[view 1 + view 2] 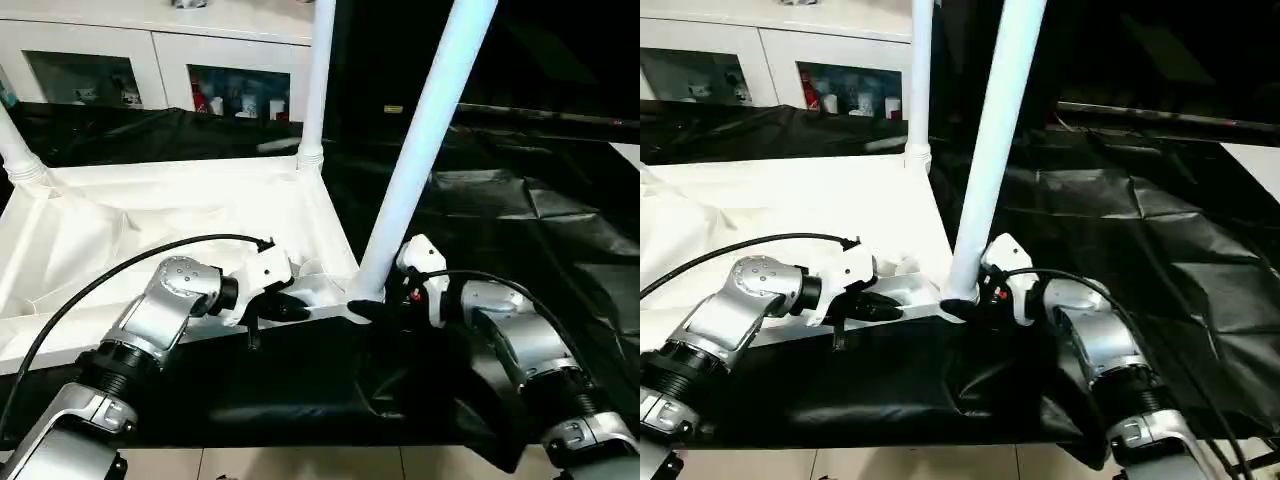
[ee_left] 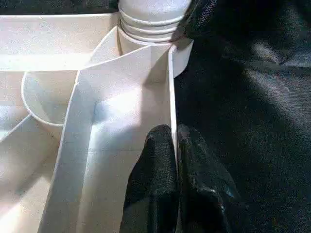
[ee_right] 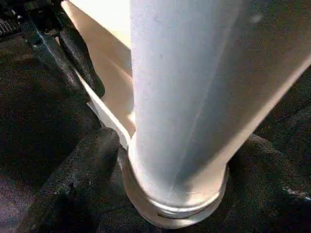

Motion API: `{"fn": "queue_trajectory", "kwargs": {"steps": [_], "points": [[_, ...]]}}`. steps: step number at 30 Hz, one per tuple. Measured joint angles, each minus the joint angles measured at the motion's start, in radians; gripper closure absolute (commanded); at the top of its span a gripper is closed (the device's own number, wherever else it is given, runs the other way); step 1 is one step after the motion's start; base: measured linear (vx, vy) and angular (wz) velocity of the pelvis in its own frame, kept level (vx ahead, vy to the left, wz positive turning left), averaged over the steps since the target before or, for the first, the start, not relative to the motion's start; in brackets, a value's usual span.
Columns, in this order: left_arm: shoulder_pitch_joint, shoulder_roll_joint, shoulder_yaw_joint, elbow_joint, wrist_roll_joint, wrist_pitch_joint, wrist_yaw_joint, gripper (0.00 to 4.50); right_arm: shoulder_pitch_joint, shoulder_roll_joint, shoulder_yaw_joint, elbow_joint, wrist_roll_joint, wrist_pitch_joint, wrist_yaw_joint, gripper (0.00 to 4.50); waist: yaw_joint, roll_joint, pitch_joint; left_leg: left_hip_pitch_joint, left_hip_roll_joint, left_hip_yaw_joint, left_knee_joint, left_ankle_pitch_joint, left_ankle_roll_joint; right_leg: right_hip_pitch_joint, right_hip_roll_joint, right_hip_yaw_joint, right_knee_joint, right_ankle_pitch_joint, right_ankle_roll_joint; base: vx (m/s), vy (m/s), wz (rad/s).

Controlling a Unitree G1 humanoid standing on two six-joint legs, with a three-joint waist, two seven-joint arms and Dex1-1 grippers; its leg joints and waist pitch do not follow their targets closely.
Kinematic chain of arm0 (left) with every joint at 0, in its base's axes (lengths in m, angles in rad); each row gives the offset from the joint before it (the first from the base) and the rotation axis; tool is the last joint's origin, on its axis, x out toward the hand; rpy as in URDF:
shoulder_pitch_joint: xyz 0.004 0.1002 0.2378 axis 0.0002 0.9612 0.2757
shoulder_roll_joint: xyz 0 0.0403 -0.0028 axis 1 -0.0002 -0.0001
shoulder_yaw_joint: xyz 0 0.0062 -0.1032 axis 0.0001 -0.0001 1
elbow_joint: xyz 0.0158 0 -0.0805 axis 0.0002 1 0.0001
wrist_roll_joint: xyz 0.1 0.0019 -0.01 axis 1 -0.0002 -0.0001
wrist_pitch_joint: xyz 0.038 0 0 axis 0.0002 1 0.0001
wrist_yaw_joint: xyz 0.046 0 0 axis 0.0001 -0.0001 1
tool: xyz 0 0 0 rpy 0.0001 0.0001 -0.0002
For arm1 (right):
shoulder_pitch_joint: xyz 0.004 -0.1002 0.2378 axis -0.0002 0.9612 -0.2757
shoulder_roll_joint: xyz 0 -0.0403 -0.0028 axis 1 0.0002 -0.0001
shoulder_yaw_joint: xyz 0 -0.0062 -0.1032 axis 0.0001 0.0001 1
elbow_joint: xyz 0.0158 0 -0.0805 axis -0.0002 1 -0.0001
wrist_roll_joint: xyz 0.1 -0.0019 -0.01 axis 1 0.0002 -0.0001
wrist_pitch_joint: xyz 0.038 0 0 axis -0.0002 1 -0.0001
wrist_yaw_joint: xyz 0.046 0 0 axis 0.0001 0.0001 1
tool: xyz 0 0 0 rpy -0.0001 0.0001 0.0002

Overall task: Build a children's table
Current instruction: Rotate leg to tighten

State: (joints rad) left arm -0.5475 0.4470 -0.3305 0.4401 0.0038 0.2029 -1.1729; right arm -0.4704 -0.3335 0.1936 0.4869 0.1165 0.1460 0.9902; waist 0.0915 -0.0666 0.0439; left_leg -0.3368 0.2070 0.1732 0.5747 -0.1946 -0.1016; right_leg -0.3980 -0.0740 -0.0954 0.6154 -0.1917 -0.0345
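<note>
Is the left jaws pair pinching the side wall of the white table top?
Yes: the left gripper clamps the table top's thin wall between its black jaws.

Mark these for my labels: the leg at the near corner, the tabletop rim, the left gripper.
near-corner leg (image 1: 425,140), left eye view, mid shaft.
tabletop rim (image 2: 171,97), left wrist view, thin side wall.
left gripper (image 2: 176,145), left wrist view, between fingertips.

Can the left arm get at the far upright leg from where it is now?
Probably not at once: the left end effector is clamped on the tabletop's near rim. The far leg stands across the open underside, so nothing else blocks it.
</note>
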Motion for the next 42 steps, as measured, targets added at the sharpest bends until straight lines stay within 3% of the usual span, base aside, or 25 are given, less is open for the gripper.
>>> {"fn": "queue_trajectory", "kwargs": {"steps": [2, 9, 19, 24, 27, 34, 38, 41, 42], "points": [[0.000, 0.000, 0.000, 0.000, 0.000, 0.000, 0.000, 4.50, 0.000, 0.001, -0.003, 0.002, 0.001, 0.000, 0.000, 1.08, 0.000, 0.000, 0.000, 0.000, 0.000, 0.000, 0.000, 0.000, 0.000, 0.000, 0.000, 0.000, 0.000, 0.000, 0.000, 0.000, 0.000, 0.00], [0.000, 0.000, 0.000, 0.000, 0.000, 0.000, -0.003, 4.50, -0.001, 0.000, -0.009, 0.009, 0.007, 0.000, 0.000, 1.78, 0.001, 0.000, 0.000, 0.000, 0.000, 0.000, 0.000, 0.000, 0.000, 0.000, 0.000, 0.000, 0.000, 0.000, 0.000, 0.000, 0.000, 0.00], [0.003, 0.000, 0.002, -0.002, 0.000, 0.002, 0.004, 4.50, -0.001, 0.014, -0.016, 0.027, 0.008, -0.006, -0.021, 1.87, 0.000, 0.000, 0.000, 0.001, 0.000, 0.000, 0.000, 0.000, 0.000, 0.001, 0.000, 0.000, 0.000, 0.000, 0.000, 0.000, 0.000, 0.00], [-0.018, -0.060, 0.018, 0.048, 0.030, 0.019, 0.119, 4.50, -0.014, 0.100, -0.071, 0.102, 0.008, -0.018, -0.201, 1.89, -0.003, 0.000, -0.001, 0.006, 0.000, 0.000, 0.003, 0.000, 0.000, 0.006, 0.000, 0.000, 0.000, 0.000, 0.003, 0.000, 0.000, 0.00], [-0.064, -0.134, 0.024, 0.122, 0.056, 0.045, 0.237, 4.50, -0.036, 0.184, -0.129, 0.142, 0.003, 0.013, -0.412, 1.89, -0.005, -0.001, -0.001, 0.007, 0.000, -0.001, 0.007, 0.000, 0.000, 0.009, -0.001, 0.000, 0.000, 0.001, 0.004, 0.000, 0.000, 0.00], [-0.137, -0.263, 0.021, 0.229, 0.105, 0.082, 0.400, 4.50, -0.096, 0.313, -0.193, 0.215, -0.038, 0.021, -0.771, 1.89, -0.003, -0.001, -0.003, 0.006, 0.000, -0.001, 0.007, 0.000, 0.000, 0.011, -0.001, 0.000, -0.003, 0.001, 0.005, 0.000, 0.000, 0.00], [-0.152, -0.280, 0.019, 0.255, 0.113, 0.072, 0.421, 4.50, -0.113, 0.321, -0.195, 0.253, -0.051, -0.010, -0.812, 1.89, -0.001, 0.001, -0.005, 0.006, -0.001, -0.001, 0.004, 0.000, 0.000, 0.011, -0.001, 0.000, -0.005, 0.000, 0.007, 0.000, 0.000, 0.00], [-0.152, -0.280, 0.019, 0.256, 0.113, 0.068, 0.415, 4.50, -0.113, 0.321, -0.206, 0.257, -0.044, -0.022, -0.795, 1.19, 0.000, 0.002, -0.005, 0.006, -0.001, -0.001, 0.003, 0.000, 0.000, 0.011, -0.001, 0.000, -0.005, 0.000, 0.007, 0.000, 0.000, 0.00], [-0.152, -0.276, 0.019, 0.256, 0.113, 0.064, 0.410, 4.50, -0.113, 0.319, -0.216, 0.257, -0.038, -0.024, -0.773, 1.19, -0.001, 0.003, -0.005, 0.006, -0.001, -0.001, 0.004, 0.000, 0.000, 0.011, -0.001, 0.000, -0.005, 0.000, 0.007, 0.000, 0.000, 0.00]]}}
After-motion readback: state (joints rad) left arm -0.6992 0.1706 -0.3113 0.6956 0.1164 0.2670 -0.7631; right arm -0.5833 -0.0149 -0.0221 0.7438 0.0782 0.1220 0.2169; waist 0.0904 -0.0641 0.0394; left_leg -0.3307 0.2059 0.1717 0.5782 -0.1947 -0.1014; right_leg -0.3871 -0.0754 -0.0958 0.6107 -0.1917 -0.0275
